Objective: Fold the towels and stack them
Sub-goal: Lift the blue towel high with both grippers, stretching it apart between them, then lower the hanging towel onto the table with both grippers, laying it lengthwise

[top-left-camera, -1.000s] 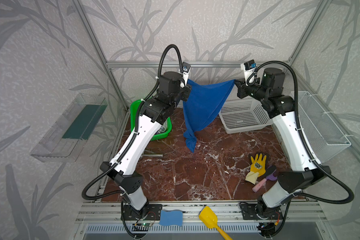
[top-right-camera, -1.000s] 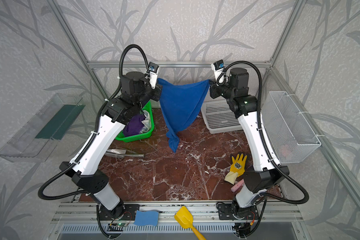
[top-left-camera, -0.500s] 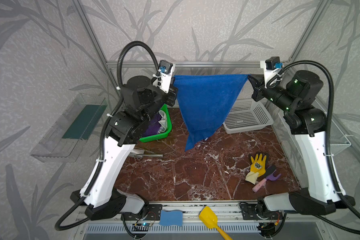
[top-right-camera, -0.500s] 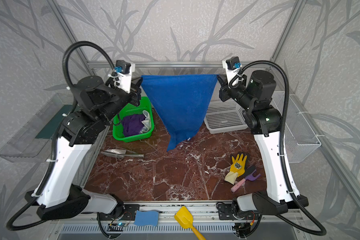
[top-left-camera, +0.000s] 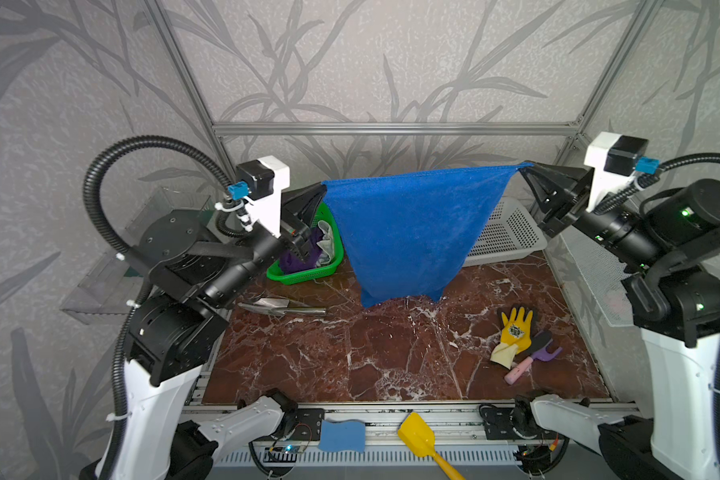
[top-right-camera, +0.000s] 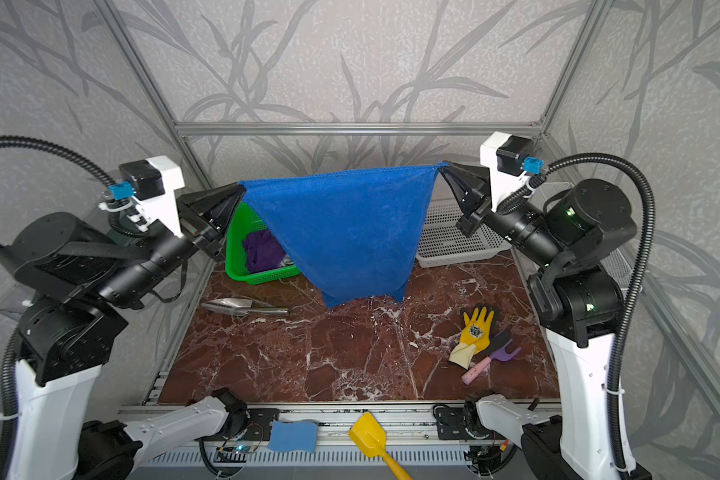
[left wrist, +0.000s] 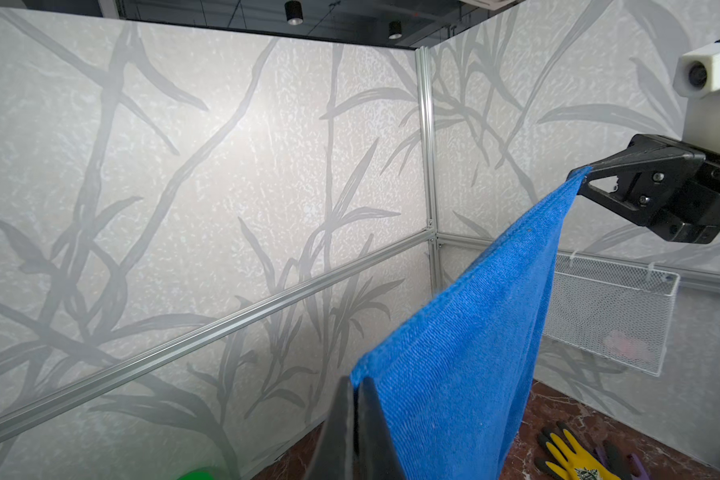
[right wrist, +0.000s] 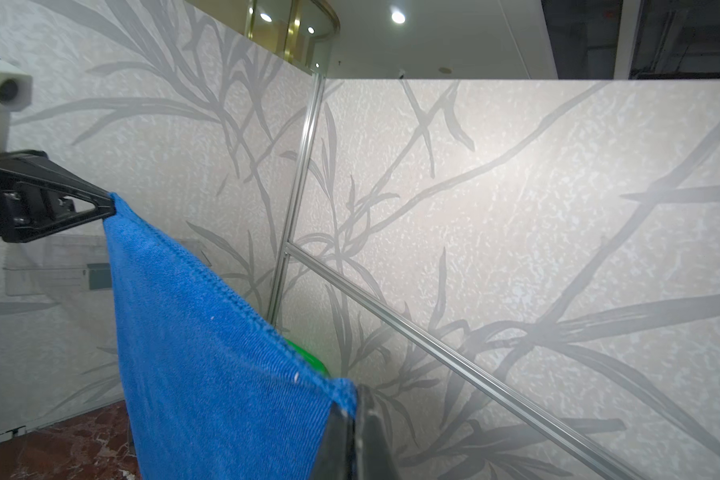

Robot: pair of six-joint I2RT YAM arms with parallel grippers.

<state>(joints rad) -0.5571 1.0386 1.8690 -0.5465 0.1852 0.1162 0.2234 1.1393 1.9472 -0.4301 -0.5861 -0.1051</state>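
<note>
The left tool [top-left-camera: 324,190] was clenched on one top corner of the blue towel [top-left-camera: 408,232], and the right tool [top-left-camera: 521,167] gripped the other corner. The cloth hung stretched between them above the desk [top-left-camera: 391,353]; whether its lower edge touched the surface was unclear. The purple towel [top-right-camera: 262,249] lay in the green basket [top-left-camera: 308,275].

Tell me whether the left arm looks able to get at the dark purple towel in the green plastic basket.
Probably not yet: the left tool is shut on a corner of the royal blue cloth towel, stretched to the right tool. The green plastic basket lies close, but that grip must go first.
</note>
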